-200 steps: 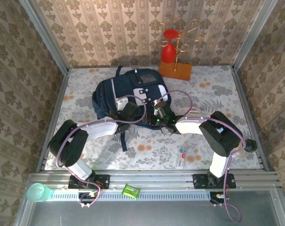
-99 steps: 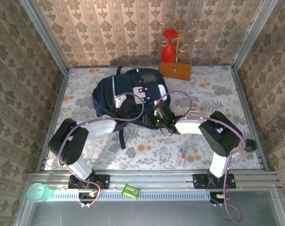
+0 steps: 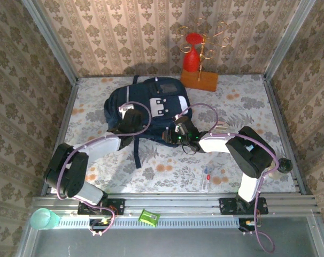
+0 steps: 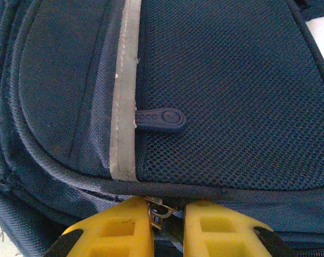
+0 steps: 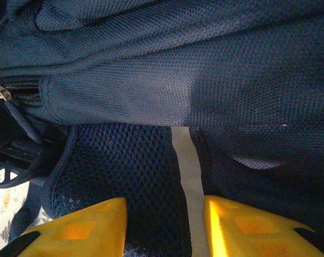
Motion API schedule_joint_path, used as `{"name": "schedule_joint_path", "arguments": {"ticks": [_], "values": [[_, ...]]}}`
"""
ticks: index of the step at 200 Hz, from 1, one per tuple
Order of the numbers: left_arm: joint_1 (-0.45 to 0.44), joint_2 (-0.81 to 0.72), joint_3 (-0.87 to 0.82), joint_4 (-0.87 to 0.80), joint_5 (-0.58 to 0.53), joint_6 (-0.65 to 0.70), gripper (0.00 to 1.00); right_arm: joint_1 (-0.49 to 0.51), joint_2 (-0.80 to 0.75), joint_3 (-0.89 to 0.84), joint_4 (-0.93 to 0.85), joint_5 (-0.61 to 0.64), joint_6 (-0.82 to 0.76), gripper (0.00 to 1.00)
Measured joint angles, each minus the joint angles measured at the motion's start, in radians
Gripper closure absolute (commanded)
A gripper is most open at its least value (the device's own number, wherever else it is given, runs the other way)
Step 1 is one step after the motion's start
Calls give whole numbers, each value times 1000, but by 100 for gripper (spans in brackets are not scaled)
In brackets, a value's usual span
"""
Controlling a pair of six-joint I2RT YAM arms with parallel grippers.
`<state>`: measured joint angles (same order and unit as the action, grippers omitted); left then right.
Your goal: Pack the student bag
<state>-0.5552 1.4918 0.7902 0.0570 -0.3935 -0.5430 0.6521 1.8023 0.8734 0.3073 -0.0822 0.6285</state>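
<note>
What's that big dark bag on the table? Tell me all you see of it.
The student bag is a dark navy fabric backpack lying on the flowered table, its grey-white front patch and two buckles facing up, with pale stripe trim, mesh panels and a strap trailing toward the arms. The left gripper appears to pinch a metal zip pull at its seam; the right gripper straddles mesh and stripe at its near edge.

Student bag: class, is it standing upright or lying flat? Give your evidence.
Lying flat: the student bag rests on the table, its grey-white front patch facing up toward the overhead camera.
</note>
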Motion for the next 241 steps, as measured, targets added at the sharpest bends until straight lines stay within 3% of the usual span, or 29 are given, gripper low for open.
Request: {"name": "schedule_joint_path", "arguments": {"ticks": [38,93,153,216,228,241], "values": [[29,-16,-21,8,60,-7,100,0,0,0,0,0,0,56],[72,-67,-71,12,113,-14,100,-1,3,0,0,0,0,56],[120,-52,-79,21,167,-12,89,-2,6,2,-1,0,0,56],[131,25,-68,48,196,-6,84,-3,6,2,-2,0,0,56],[132,34,-65,49,197,-3,88,-3,6,2,-2,0,0,56],[132,40,-63,50,199,4,98,-4,6,2,-3,0,0,56]]}}
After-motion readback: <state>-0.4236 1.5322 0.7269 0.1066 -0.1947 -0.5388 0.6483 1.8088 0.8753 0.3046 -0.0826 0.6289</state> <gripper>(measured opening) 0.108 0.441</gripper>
